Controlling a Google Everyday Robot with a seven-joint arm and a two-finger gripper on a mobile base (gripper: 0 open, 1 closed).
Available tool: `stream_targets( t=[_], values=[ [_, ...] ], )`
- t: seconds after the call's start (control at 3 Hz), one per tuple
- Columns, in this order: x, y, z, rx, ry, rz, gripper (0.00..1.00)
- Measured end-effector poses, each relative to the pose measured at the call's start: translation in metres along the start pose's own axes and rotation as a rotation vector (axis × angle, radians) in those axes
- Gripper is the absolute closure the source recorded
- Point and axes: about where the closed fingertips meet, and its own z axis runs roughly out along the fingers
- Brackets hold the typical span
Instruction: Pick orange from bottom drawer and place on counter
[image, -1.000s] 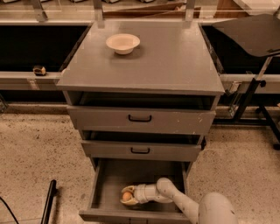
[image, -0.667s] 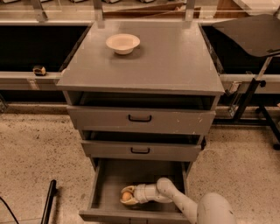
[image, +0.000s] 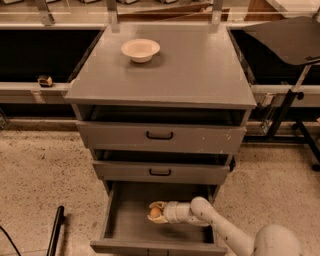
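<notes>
The bottom drawer (image: 125, 225) of the grey cabinet is pulled open. The small orange (image: 155, 212) sits between the cream fingers of my gripper (image: 155, 212), inside the drawer near its middle. The gripper reaches in from the lower right and its fingers close around the orange. I cannot tell whether the orange still rests on the drawer floor. The counter (image: 195, 70) is the flat grey top of the cabinet, well above the gripper.
A cream bowl (image: 140, 49) stands on the counter at the back left. Two shallower drawers with black handles (image: 160, 135) sit above the open one and overhang it. A black stand (image: 287, 100) is at the right. A dark rod (image: 54, 232) lies on the floor at left.
The gripper with the orange has shifted slightly within the bottom drawer; nothing else has moved.
</notes>
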Motion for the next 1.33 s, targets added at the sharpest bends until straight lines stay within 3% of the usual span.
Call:
stream_targets(
  t=[0.33,0.67,1.0,1.33],
  values=[
    [-0.017,-0.043,-0.101,0.187,0.103,-0.049,1.00],
    [-0.087,-0.042,-0.152,0.213,0.130,-0.154,1.00],
    [-0.108,-0.013,-0.144,0.149,0.132,-0.196,1.00],
    [-0.106,-0.011,-0.140,0.128,0.129,-0.221,1.00]
  ],
)
